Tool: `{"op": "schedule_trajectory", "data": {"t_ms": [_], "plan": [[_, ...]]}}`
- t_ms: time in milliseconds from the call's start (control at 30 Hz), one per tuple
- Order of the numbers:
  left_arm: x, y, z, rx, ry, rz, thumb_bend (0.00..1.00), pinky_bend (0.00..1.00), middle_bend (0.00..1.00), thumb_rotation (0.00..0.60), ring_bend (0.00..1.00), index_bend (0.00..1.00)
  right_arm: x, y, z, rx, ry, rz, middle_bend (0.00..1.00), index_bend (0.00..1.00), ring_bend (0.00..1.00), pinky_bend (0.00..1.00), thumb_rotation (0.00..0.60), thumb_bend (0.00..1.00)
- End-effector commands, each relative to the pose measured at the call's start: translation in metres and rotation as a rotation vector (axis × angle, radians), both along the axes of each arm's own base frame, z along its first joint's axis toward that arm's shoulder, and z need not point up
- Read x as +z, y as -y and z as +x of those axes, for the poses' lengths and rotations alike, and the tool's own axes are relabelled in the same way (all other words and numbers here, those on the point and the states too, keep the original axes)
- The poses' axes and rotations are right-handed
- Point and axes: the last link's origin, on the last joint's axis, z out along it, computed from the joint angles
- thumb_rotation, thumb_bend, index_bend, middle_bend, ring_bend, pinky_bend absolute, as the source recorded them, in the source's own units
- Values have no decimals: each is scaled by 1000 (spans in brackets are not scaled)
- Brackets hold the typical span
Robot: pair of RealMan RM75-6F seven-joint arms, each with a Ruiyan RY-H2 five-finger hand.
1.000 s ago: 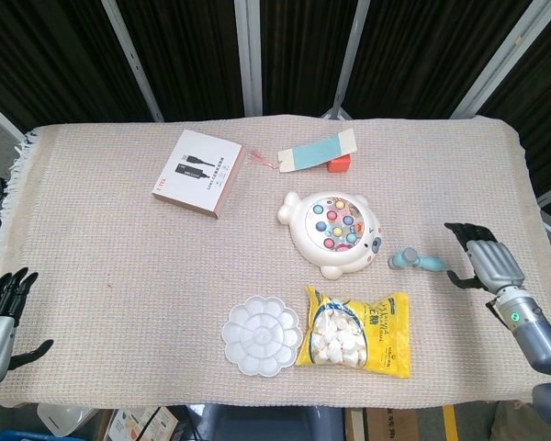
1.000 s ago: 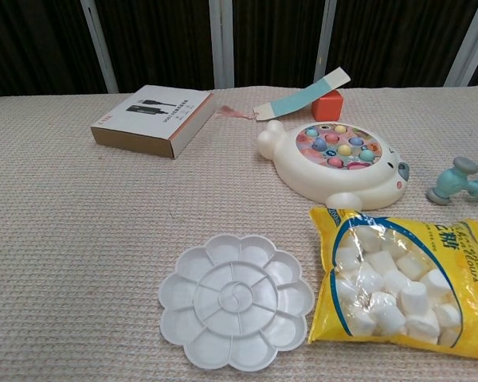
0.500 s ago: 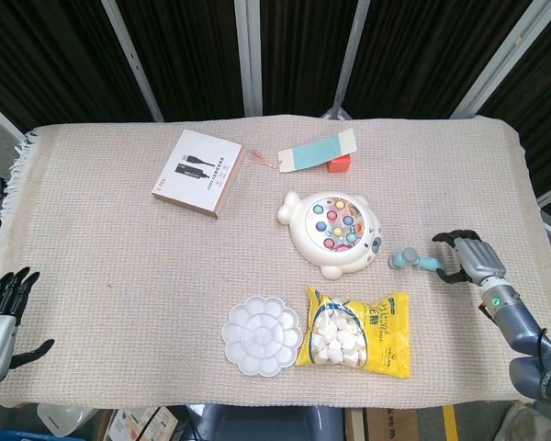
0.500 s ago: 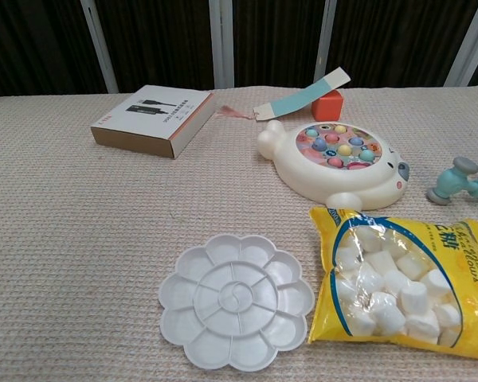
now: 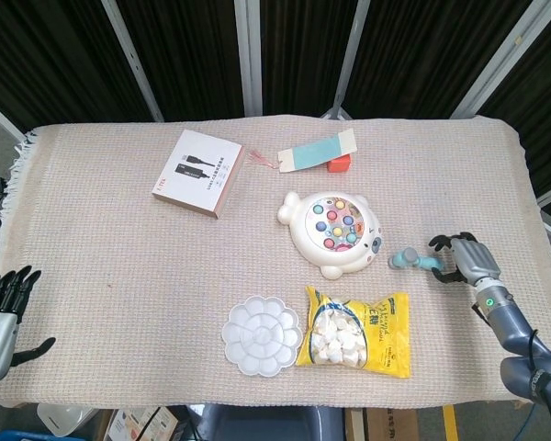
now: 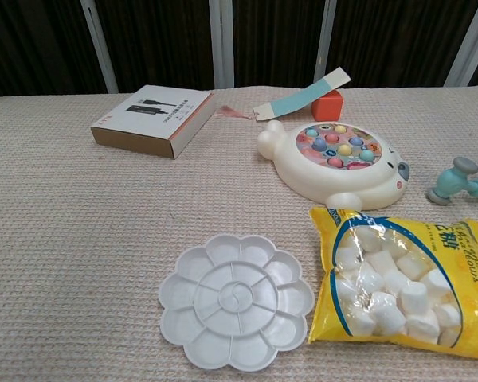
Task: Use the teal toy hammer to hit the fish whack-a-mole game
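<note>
— Where do we have the teal toy hammer [image 5: 414, 261]?
— Lying on the table [image 5: 101, 239], just right of the fish whack-a-mole game [image 5: 334, 232], above the yellow marshmallow bag [image 5: 356, 333].
— And our right hand [image 5: 461, 260]?
— At the handle's far end, fingers still open around it, not yet gripping.
— Our left hand [image 5: 0, 308]?
— At the table's near left edge, fingers spread, holding nothing
</note>
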Motion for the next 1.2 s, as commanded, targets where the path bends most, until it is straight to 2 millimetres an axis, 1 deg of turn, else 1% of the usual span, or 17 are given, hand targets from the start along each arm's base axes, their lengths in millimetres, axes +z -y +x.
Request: {"op": "schedule_trajectory", "data": {"t_ms": [33, 200, 400, 867, 1067, 1200], "plan": [[0, -1, 0, -1, 1, -1, 107, 0, 0, 600, 0, 0, -1, 0, 4, 6, 1, -6, 342, 322, 207, 86, 600, 408], [0, -3, -1, -1, 3, -3, 107, 0, 0, 600, 0, 0, 0, -3, 12, 20, -1, -7, 342, 322, 207, 86, 600, 408], [-1, -5, -3, -2, 5, -10, 107, 0, 0, 600, 0, 0, -5, -7, 25, 28, -4, 6, 342, 322, 207, 86, 600, 406], [-3, -8, -7, 0, 13, -21, 107, 0, 0, 600, 0, 0, -24, 0, 49, 27, 0, 16, 344, 322, 218, 86, 600, 408], [-5, -10, -7, -2, 16, -29, 107, 0, 0, 600, 0, 0, -28, 0, 53, 19, -11, 19, 362, 328, 235, 86, 600, 410], [-5, -11, -8, 1, 17, -30, 107, 0, 0, 600, 0, 0, -31, 0, 52, 9, -13, 21, 376, 346, 245, 86, 600, 448]]}}
